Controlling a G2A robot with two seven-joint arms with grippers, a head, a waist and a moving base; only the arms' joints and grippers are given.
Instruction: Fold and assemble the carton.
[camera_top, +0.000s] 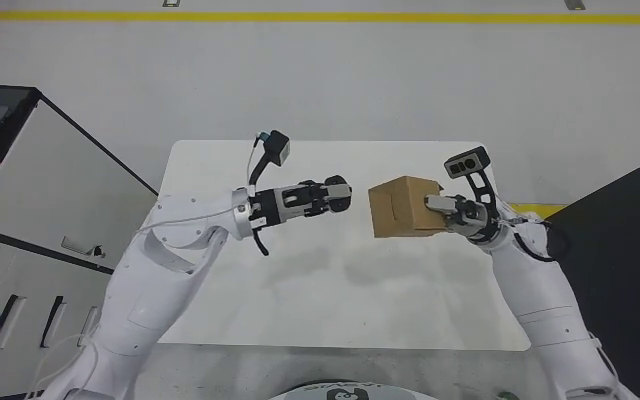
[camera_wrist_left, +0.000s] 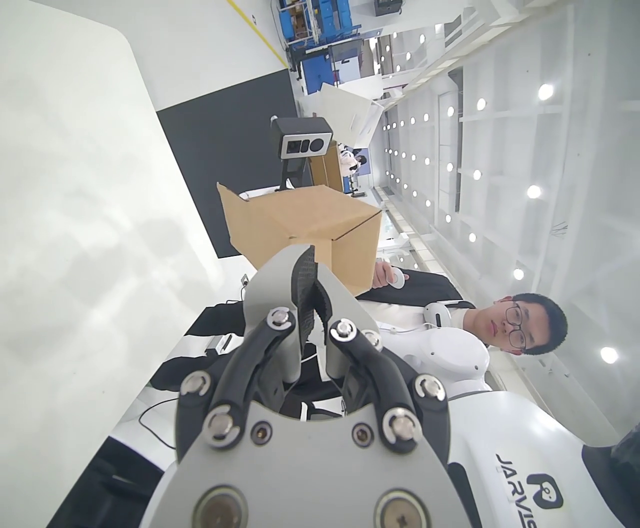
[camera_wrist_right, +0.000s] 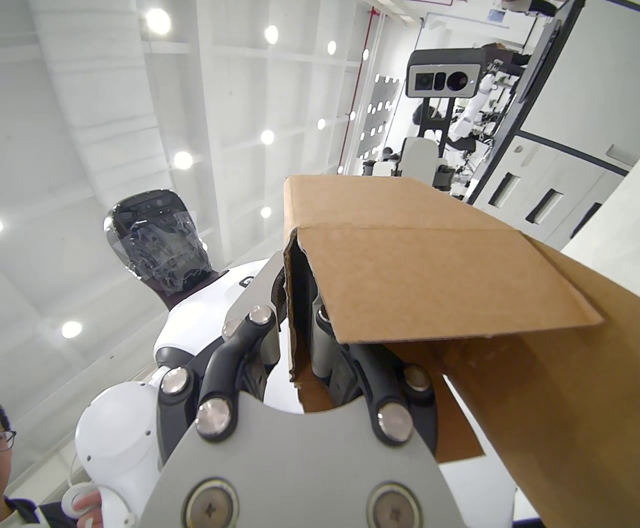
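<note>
Right gripper (camera_top: 438, 204) is clamped on a wall of the carton (camera_top: 403, 205), one finger inside, one outside. Carton is over the table (camera_top: 300, 290), near its right edge. Left gripper (camera_top: 345, 190) is just beside the carton's left face, not touching, jaws together, holding nothing.
</note>
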